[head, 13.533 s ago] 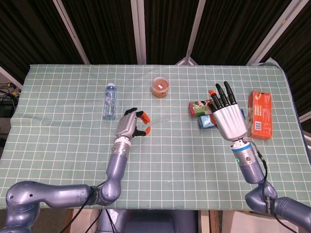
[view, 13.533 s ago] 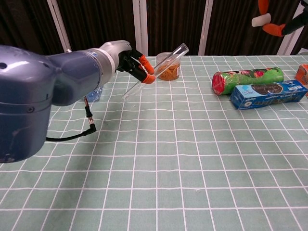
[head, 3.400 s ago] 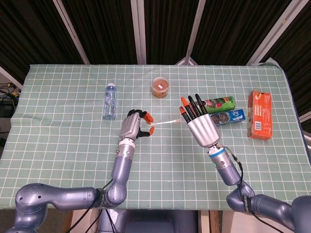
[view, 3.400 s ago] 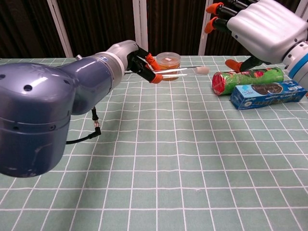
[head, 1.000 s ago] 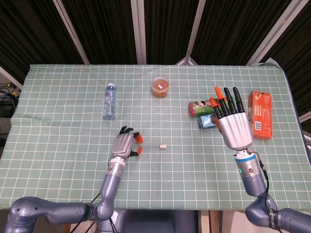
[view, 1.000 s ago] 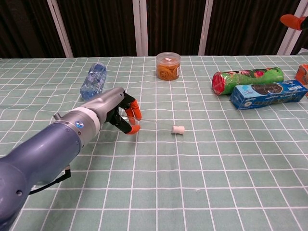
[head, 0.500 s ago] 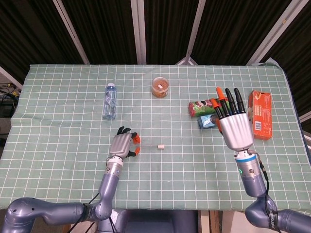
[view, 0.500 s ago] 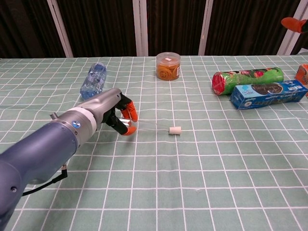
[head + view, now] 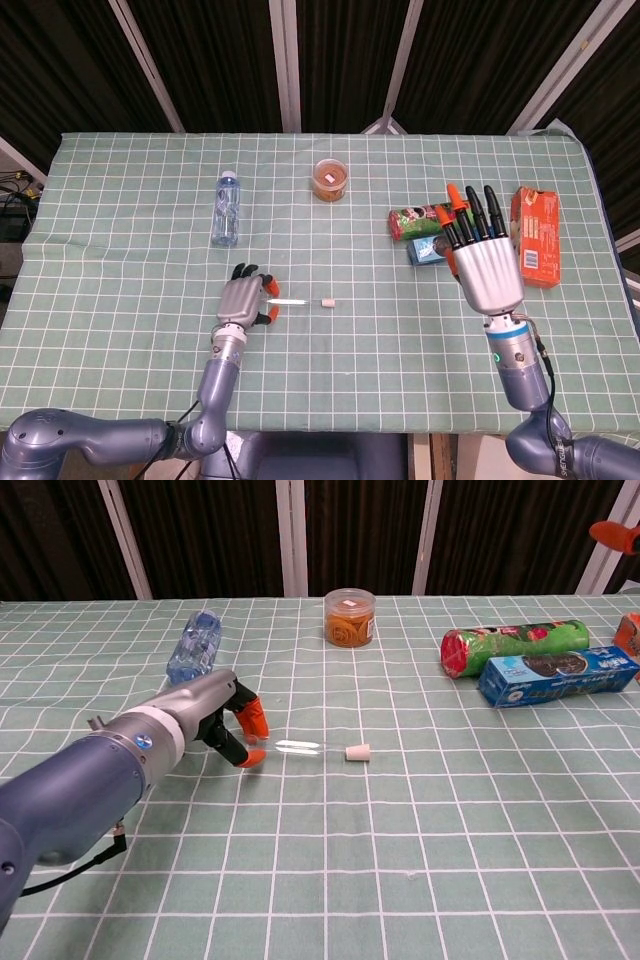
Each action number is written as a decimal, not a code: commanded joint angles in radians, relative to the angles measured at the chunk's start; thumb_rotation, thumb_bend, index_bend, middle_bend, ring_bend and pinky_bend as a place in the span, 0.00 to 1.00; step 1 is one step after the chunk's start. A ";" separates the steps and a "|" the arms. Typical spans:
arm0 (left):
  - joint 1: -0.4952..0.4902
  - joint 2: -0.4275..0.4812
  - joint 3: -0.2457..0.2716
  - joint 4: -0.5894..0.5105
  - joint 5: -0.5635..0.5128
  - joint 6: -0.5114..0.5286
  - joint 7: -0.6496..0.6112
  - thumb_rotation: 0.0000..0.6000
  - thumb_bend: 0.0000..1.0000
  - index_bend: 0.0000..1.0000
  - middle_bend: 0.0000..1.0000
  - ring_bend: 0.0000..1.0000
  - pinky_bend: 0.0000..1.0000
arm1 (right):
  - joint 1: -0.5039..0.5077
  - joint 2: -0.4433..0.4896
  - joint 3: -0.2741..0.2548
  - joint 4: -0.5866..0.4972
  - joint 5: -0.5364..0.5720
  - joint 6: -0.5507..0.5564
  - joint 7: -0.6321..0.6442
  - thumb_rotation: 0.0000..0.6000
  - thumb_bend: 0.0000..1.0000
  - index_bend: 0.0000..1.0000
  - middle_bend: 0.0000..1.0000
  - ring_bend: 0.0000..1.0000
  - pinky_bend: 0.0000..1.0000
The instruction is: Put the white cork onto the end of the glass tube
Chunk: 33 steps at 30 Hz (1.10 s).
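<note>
The glass tube lies flat on the green checked tablecloth, with the white cork at its right end. My left hand rests low over the tube's other end. Its orange-tipped fingers are spread apart with that end of the tube between them. My right hand is raised well to the right with fingers straight and apart, holding nothing. The chest view catches only one of its orange fingertips at the top right corner.
A water bottle lies at the back left. A jar with an orange filling stands at the back centre. A green can, a blue box and an orange box lie at the right.
My left hand has drawn back to the left and let go of the tube. The tube with the cork now lies on the cloth. The right hand has barely moved.
</note>
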 commanded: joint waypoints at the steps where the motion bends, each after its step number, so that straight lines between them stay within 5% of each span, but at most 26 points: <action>1: 0.004 0.008 -0.002 -0.013 -0.013 0.004 0.015 1.00 0.39 0.46 0.38 0.12 0.02 | -0.002 0.000 -0.002 -0.004 -0.003 0.001 -0.002 1.00 0.37 0.23 0.05 0.01 0.00; 15: 0.038 0.083 -0.043 -0.127 0.008 0.043 -0.017 1.00 0.35 0.43 0.32 0.09 0.00 | -0.032 0.015 -0.014 -0.041 -0.018 0.027 -0.013 1.00 0.37 0.23 0.05 0.01 0.00; 22: 0.094 0.229 -0.053 -0.275 0.123 0.078 -0.083 1.00 0.35 0.41 0.25 0.06 0.00 | -0.090 0.038 -0.015 -0.085 0.017 0.076 0.047 1.00 0.37 0.17 0.05 0.01 0.00; 33: 0.301 0.585 0.100 -0.501 0.442 0.147 -0.278 1.00 0.31 0.12 0.13 0.00 0.00 | -0.285 0.146 -0.110 -0.204 0.094 0.155 0.318 1.00 0.37 0.00 0.00 0.00 0.00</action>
